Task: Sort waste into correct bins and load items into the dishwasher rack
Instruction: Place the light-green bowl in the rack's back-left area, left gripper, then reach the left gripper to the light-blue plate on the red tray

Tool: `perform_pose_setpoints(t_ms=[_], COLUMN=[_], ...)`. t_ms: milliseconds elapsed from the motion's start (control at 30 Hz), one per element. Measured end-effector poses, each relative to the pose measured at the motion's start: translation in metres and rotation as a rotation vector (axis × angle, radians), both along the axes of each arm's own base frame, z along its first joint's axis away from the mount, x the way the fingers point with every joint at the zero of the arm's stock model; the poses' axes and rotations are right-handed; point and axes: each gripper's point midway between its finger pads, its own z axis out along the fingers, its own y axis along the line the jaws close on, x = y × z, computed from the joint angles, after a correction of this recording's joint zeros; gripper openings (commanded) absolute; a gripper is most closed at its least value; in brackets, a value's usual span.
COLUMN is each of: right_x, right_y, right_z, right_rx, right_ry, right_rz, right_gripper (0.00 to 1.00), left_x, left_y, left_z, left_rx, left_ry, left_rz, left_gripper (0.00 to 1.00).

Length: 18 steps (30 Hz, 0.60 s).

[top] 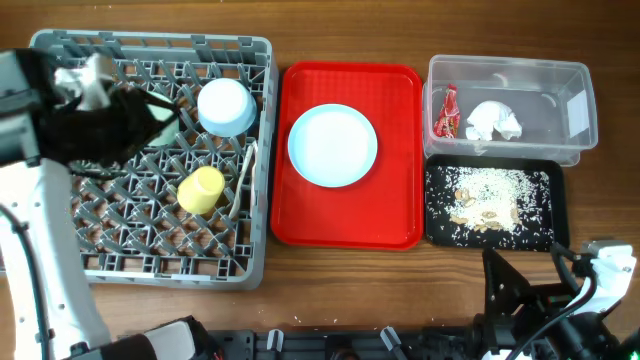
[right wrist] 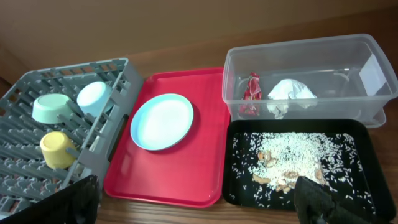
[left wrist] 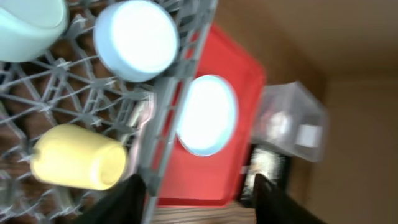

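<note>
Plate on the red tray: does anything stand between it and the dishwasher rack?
Nothing else lies on the red tray with the plate. Only the raised side wall of the dishwasher rack stands between them, so the plate likely needs lifting over it. Just inside sit the bowl, the cup and a white utensil.

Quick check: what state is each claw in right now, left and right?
Left claw: open, holding nothing.
Right claw: wide open, holding nothing.

Table [top: 350,285], rack [top: 130,215], red tray [top: 340,215], tub [top: 560,85], black tray [top: 437,232]
</note>
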Motion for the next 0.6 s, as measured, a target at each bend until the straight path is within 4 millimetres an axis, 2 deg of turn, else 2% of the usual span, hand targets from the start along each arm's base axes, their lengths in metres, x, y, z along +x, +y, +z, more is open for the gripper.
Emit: perform_pose_setpoints(t_ms=[67,100,167,200,300,400,467,533,600], right_x=[0.0,0.0,0.0,0.0,0.0,0.0,0.0,-0.001,-0.003], right_y=[0.0,0.0,0.0,0.0,0.0,0.0,0.0,0.0,0.0], right_z=[0.0,0.0,0.0,0.0,0.0,0.0,0.0,-0.001,-0.005], right_rx=[0.0,0.0,0.0,0.0,0.0,0.0,0.0,0.0,0.001], right_ry=[0.0,0.0,0.001,0.001,0.002,0.002,0.002,0.006,0.025], right_rz=[0.0,0.0,0.0,-0.001,0.0,0.0,-0.001,-0.001,-0.001], right_gripper=[1.0,1.0,1.0,1.0,1.0,1.0,1.0,1.0,1.0], left_x=[0.003,0.006,0.009,0.01,0.02,0.034,0.039,0.032,0.028], left_y=[-0.002,-0.001,-0.001,-0.006,-0.043,-0.115,-0.162,-0.226,-0.27], left_z=[-0.009,-0.013,-0.022,-0.027,-0.038,-0.053,-0.065,-0.096,-0.123], left_rx=[0.097,0.138,0.189,0.195,0.209,0.223,0.231,0.26,0.307], left_ry=[0.029,0.043,0.081,0.098,0.109,0.063,0.034,0.041,0.017], left_rz=[0.013,0.033,0.056,0.055,-0.033,-0.21,-0.304,-0.434,-0.507], left_gripper=[0.53,0.48,0.44,0.44,0.43,0.44,0.52,0.54,0.56])
